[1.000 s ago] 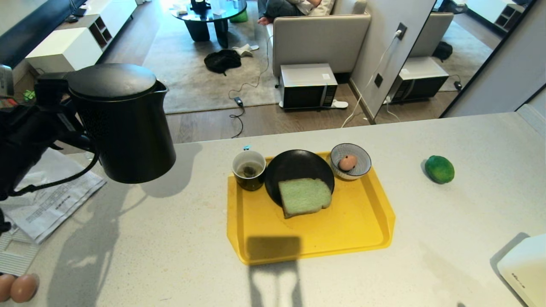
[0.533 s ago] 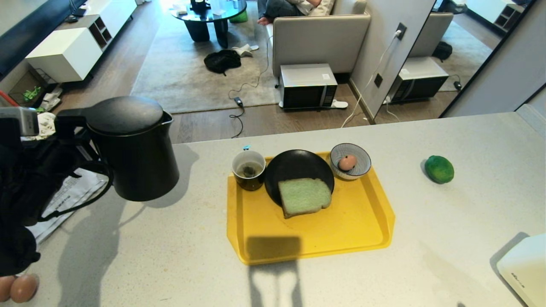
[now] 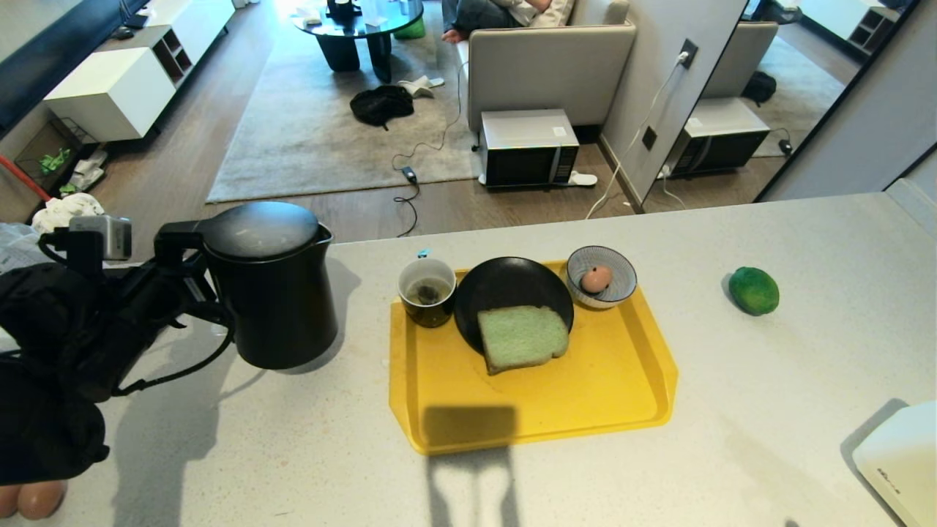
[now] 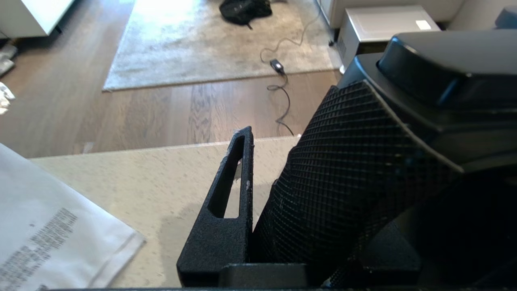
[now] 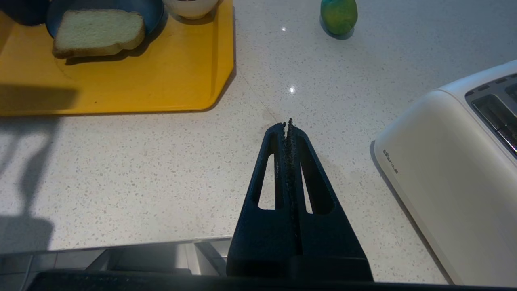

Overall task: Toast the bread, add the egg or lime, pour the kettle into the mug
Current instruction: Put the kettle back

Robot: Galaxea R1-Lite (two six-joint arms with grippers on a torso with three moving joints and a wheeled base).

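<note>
Kettle (image 3: 271, 285), tall matte black, has come down near the grey stone countertop's (image 3: 732, 380) left edge, left gripper (image 3: 192, 282) pinching its handle (black mug (image 3: 427, 293) apparently poured); right gripper (image 5: 288, 131) pressed together.

Speckled white counter (image 3: 732, 380), yellow tray (image 3: 585, 395), lime (image 3: 754, 290), toaster (image 3: 899, 457), kettle (image 3: 274, 293), printed paper (image 4: 48, 242), two brown eggs (image 3: 33, 499)

Looking past a pale speckled countertop (image 3: 732, 410) onto a wood-plank floor (image 3: 351, 212). Lying across it, a grey rug (image 3: 322, 139) with a dark round coffee table (image 3: 359, 29). Standing behind, a beige sofa (image 3: 549, 66); sitting on the floor, a microwave (image 3: 528, 148). Streaming in, bright daylight.
</note>
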